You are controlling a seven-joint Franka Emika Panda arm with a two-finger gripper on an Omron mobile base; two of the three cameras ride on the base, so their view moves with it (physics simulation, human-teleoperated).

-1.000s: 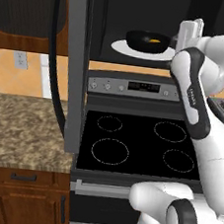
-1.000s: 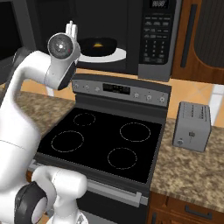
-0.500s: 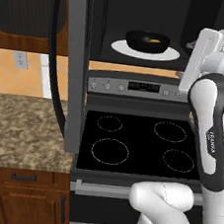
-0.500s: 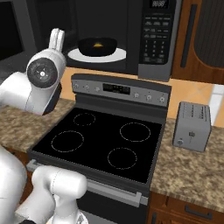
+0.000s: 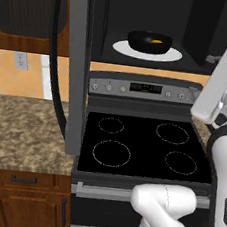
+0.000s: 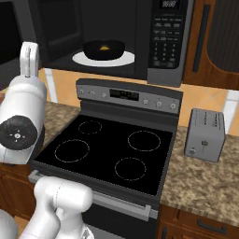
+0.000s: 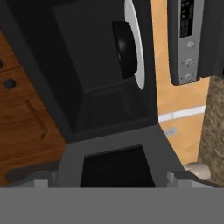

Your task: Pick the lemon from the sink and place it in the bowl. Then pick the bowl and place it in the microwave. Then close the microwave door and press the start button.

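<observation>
The microwave [image 5: 147,19] stands open above the stove. Inside it, the glossy black bowl [image 5: 149,41] rests on the white turntable plate [image 5: 173,55], and the yellow lemon [image 5: 156,40] lies in the bowl [image 6: 104,48]. The microwave door [image 5: 74,65] is swung out to the left, its long black handle [image 5: 56,53] facing outward. In the rolled hand view my gripper [image 7: 107,178] is open with nothing between its tips, pulled back from the bowl [image 7: 124,48] and close to the grey-framed door [image 7: 109,142]. The button panel [image 6: 168,35] is on the microwave's right. The sink is out of view.
The black four-ring stove [image 5: 142,144] with its grey control strip [image 6: 126,95] lies under the microwave. A grey toaster [image 6: 204,135] stands on the granite counter [image 6: 205,182] to the right. More counter [image 5: 18,129] and wooden cabinets [image 5: 19,199] lie on the left.
The arm has drawn back from the microwave opening, away from the bowl. The bowl with the lemon stays on the turntable plate. The gripper stays open.
</observation>
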